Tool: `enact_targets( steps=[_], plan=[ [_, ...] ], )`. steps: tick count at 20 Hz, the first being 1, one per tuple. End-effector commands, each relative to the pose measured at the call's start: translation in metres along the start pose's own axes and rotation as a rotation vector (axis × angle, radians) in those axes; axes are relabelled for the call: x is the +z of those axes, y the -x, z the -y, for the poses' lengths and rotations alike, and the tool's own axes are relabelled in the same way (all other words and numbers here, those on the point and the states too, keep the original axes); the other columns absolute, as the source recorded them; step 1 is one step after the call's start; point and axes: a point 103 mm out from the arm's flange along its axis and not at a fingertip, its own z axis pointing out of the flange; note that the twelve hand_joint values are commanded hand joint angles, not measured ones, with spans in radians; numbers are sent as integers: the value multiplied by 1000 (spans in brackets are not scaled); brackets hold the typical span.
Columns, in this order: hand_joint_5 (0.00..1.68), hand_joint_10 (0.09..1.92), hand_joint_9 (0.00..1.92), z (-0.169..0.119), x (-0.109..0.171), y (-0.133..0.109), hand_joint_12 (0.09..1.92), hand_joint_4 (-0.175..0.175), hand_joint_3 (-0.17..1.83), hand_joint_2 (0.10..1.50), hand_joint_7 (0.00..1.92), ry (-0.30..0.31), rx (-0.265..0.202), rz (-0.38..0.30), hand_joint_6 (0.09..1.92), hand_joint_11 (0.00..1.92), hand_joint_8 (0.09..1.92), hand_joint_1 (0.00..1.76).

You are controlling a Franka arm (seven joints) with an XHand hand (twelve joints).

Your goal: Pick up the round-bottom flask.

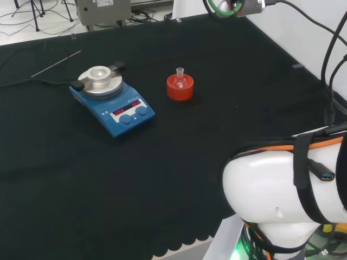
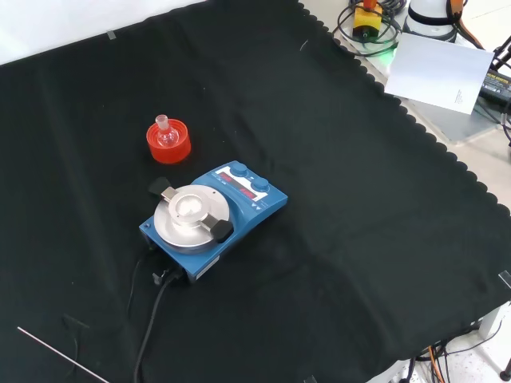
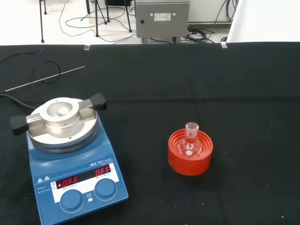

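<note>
Your round-bottom flask [image 3: 191, 143] sits neck-up in its red ribbed stand [image 3: 190, 160] mid-desk, unable to roll; hand open.

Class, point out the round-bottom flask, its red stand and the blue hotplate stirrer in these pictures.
round-bottom flask [image 3: 191, 146], wrist view, on its clear bulb.
red stand [image 3: 190, 166], wrist view, on its front wall.
blue hotplate stirrer [image 2: 246, 203], front view, on its blue casing beside the metal top plate.
</note>
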Motion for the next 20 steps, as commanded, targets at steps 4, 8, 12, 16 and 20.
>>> enact_targets(
  steps=[4,8,12,16,20],
  plan=[
    [248,567,145,11,-15,-21,1103,12,406,1220,67,11,-9,10,87,2,474,14],
    [248,565,140,10,-13,-26,1097,13,388,1234,67,4,-9,11,87,0,464,0],
    [253,565,142,3,-5,-20,1099,13,367,1241,73,-6,7,4,87,0,456,0],
    [253,570,153,-6,8,-8,1105,11,314,1215,81,-10,40,23,87,0,443,62],
    [285,601,212,-16,24,-5,1175,-1,270,1149,118,19,64,-1,87,0,458,264]
  ],
)
